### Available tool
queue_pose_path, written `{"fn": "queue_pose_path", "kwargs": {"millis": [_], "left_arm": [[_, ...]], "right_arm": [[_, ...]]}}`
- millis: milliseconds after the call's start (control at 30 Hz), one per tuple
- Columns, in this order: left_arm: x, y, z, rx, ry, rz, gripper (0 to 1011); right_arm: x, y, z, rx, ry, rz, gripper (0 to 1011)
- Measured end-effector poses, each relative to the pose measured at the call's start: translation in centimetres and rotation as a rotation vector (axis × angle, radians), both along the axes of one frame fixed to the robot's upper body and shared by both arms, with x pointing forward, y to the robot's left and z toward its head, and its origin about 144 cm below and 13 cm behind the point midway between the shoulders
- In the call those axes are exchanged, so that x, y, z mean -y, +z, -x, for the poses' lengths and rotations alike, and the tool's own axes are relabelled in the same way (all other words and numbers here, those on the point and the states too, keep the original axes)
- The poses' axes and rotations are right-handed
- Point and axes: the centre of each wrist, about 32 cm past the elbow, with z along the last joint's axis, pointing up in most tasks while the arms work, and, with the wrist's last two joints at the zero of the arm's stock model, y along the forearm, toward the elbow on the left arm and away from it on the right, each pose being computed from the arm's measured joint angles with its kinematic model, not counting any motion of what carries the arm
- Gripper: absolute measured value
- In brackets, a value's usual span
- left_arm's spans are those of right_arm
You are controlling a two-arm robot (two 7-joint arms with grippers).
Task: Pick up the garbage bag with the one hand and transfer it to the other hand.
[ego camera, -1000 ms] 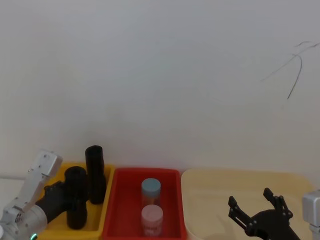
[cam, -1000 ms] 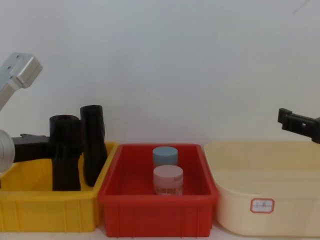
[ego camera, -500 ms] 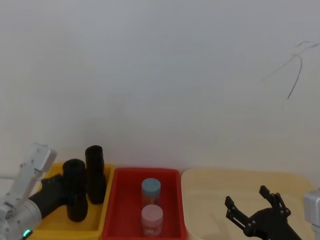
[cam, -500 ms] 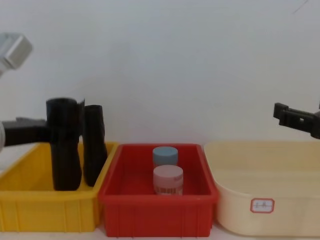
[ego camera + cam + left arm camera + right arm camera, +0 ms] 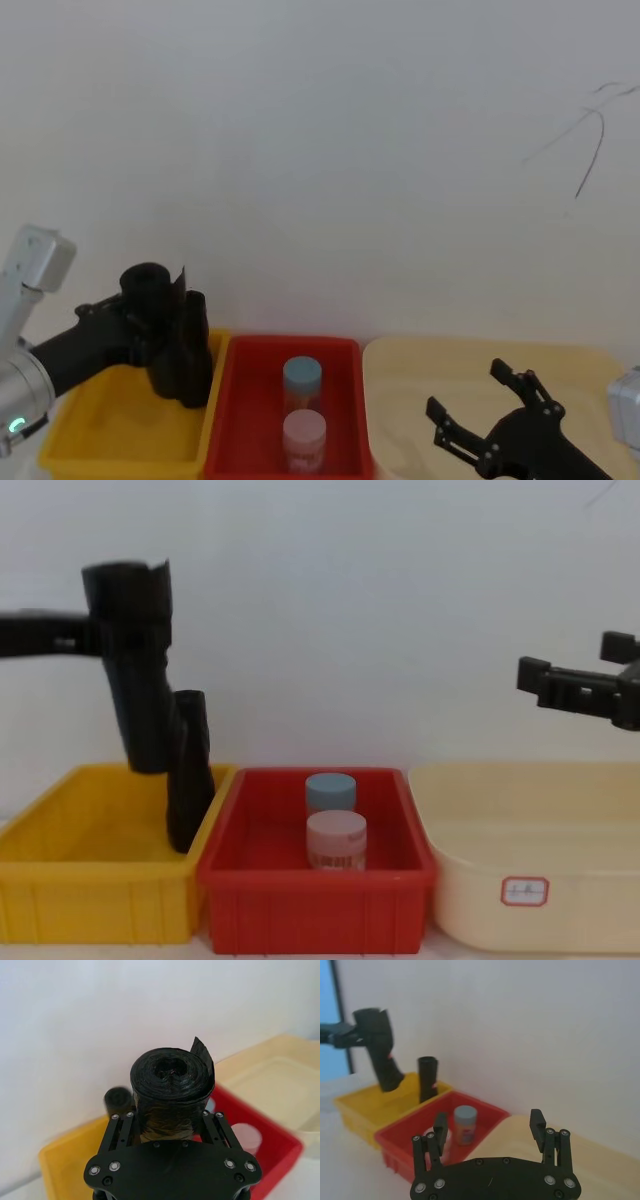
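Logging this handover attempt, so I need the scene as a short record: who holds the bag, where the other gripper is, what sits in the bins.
garbage bag: tilted, in the air over the yellow bin
left gripper: shut on the garbage bag
right gripper: open, over the cream tub
yellow bin: slimmer roll leaning inside
red bin: blue-lidded jar, pink-lidded jar

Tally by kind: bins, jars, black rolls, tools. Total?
Bins: 3 (yellow bin, red bin, cream bin)
Jars: 2 (blue-lidded jar, pink-lidded jar, both in red bin)
Black rolls: 2 (garbage bag held aloft; slimmer roll standing in yellow bin)
Tools: 2 (left tool shut on garbage bag; right tool open above cream bin)
Total: 9
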Motion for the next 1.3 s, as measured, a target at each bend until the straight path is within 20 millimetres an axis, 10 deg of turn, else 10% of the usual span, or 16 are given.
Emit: {"fn": "queue_pose_path", "kwargs": {"millis": [1300], "left_arm": [[4.1, 4.2, -0.8, -0.107, -0.505, 0.034, 513]], "right_arm": [[0.3, 3.7, -2.1, -0.089, 0.440, 0.173, 1001]]}}
